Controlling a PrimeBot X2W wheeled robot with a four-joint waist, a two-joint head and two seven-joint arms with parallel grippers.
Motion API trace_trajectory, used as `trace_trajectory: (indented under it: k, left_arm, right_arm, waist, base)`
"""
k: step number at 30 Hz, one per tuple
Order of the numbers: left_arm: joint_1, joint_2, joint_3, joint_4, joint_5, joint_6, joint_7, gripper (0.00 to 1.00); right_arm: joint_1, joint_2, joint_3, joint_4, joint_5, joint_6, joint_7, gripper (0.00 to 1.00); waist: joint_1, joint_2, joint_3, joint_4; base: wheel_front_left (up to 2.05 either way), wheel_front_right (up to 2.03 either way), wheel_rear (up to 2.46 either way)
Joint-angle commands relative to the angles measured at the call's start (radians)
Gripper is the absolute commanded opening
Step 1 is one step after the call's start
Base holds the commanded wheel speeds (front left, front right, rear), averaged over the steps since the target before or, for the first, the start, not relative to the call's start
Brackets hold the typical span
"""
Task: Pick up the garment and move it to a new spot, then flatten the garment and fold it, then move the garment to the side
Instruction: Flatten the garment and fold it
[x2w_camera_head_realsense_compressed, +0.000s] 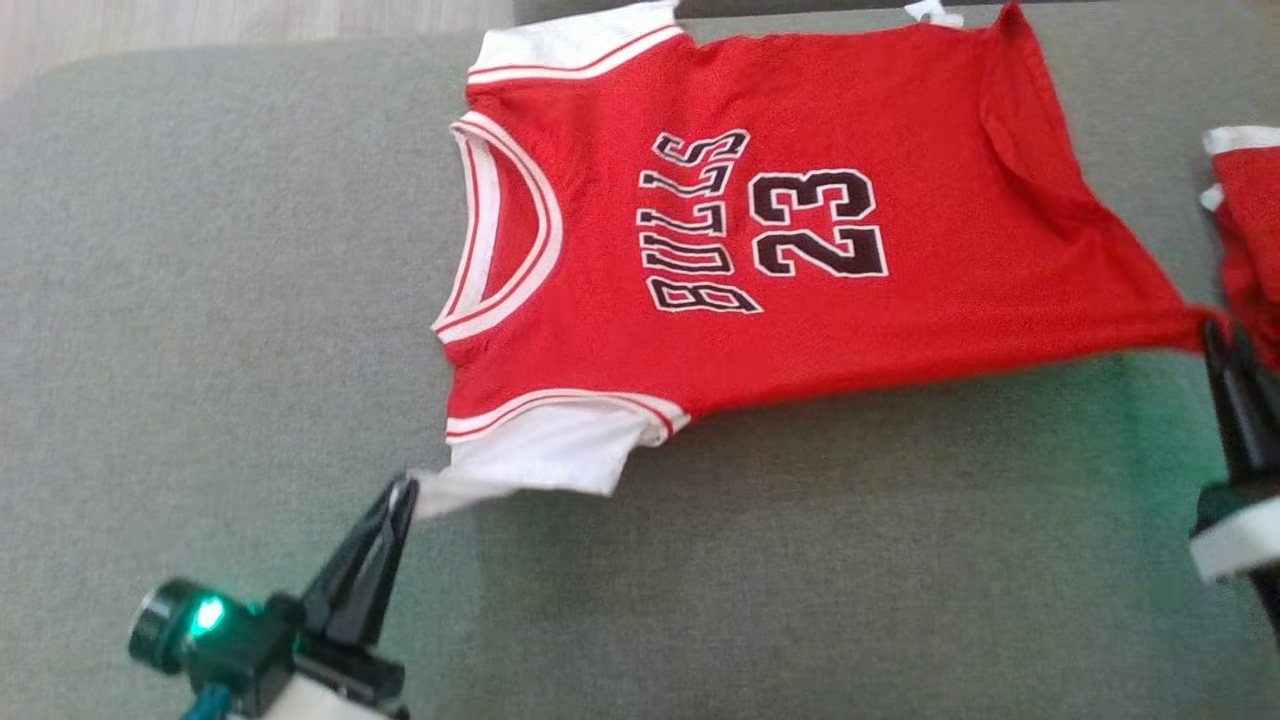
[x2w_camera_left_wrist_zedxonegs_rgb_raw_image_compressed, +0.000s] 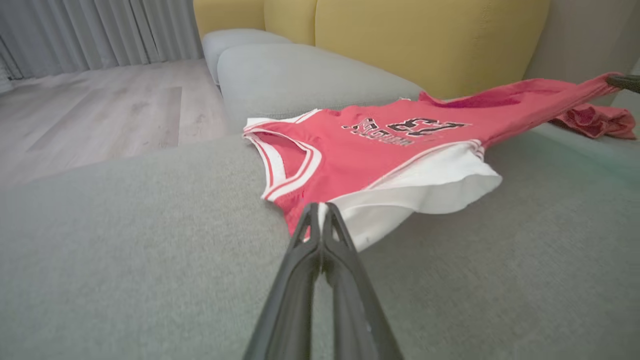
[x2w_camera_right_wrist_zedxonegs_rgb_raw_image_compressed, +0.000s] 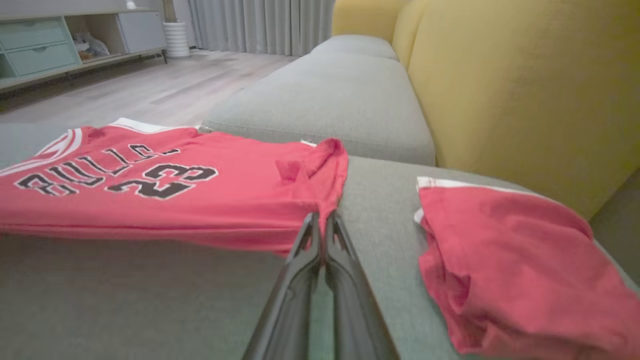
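The left hand (x2w_camera_head_realsense_compressed: 405, 490) reaches up from the lower left corner of the head view, its two dark fingers slanting up and to the right and pressed tightly together on the edge of the near white sleeve of the jersey (x2w_camera_head_realsense_compressed: 800, 230). The right hand (x2w_camera_head_realsense_compressed: 1212, 330) comes in from the right edge of that view, fingers pointing up and leaning a little left, likewise pinched closed on the near corner of the jersey's red hem. The jersey lies front up on the grey sofa seat (x2w_camera_head_realsense_compressed: 200, 300), neck toward the robot's left and hem toward its right. Its near side is drawn taut between the two hands and casts a shadow on the seat, while the far side rests on the fabric. It bears the word BULLS and the number 23 in black. Just beyond the right hand, nearly touching the gripped corner, lies a second red garment (x2w_camera_right_wrist_zedxonegs_rgb_raw_image_compressed: 500, 250) with a white trim, crumpled on the same seat. That makes two red garments and two hands, each hand holding one end of the jersey. Behind them stand the yellow back cushions (x2w_camera_right_wrist_zedxonegs_rgb_raw_image_compressed: 500, 75), and more grey seat cushions run on past the jersey. Farther off are a pale wooden floor (x2w_camera_left_wrist_zedxonegs_rgb_raw_image_compressed: 100, 110), grey curtains (x2w_camera_right_wrist_zedxonegs_rgb_raw_image_compressed: 260, 25) and a low cabinet (x2w_camera_right_wrist_zedxonegs_rgb_raw_image_compressed: 40, 45).
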Motion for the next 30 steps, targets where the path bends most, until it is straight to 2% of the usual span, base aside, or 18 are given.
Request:
trace_trajectory:
  k: [1, 5, 9, 21, 30]
  left_arm:
    - [-0.013, 0.038, 0.039, -0.037, -0.006, 0.012, 0.0, 0.0]
    - [0.026, 0.048, 0.034, -0.077, -0.012, 0.028, 0.017, 0.0]
    - [-0.023, 0.045, 0.042, -0.089, -0.005, 0.029, 0.022, 0.0]
    - [-0.454, 0.003, 0.056, 0.058, 0.066, -0.056, 0.035, 0.0]
    - [-0.686, -0.028, 0.043, 0.188, 0.106, -0.107, 0.031, 0.0]
  right_arm:
    - [0.02, -0.031, -0.01, -0.031, -0.007, -0.001, -0.005, 0.0]
    - [0.065, -0.027, -0.023, -0.059, -0.003, -0.001, 0.0, 0.0]
    - [0.045, -0.011, -0.029, -0.071, 0.009, -0.001, 0.013, 0.0]
    - [-0.202, -0.018, 0.03, 0.017, 0.045, -0.001, 0.047, 0.0]
    - [-0.385, -0.025, 0.094, 0.116, 0.048, -0.001, 0.035, 0.0]
  waist:
    - [0.0002, -0.0001, -0.001, -0.005]
    - [0.0002, -0.0001, 0.01, -0.01]
    - [0.0002, -0.0001, 0.042, -0.008]
    - [0.0002, -0.0001, 0.17, 0.005]
    - [0.0002, -0.0001, 0.234, -0.004]
  base:
    - [0.0, 0.0, 0.0]
    - [0.0, 0.0, 0.0]
    - [0.0, 0.0, 0.0]
    - [0.0, 0.0, 0.0]
    - [0.0, 0.0, 0.0]
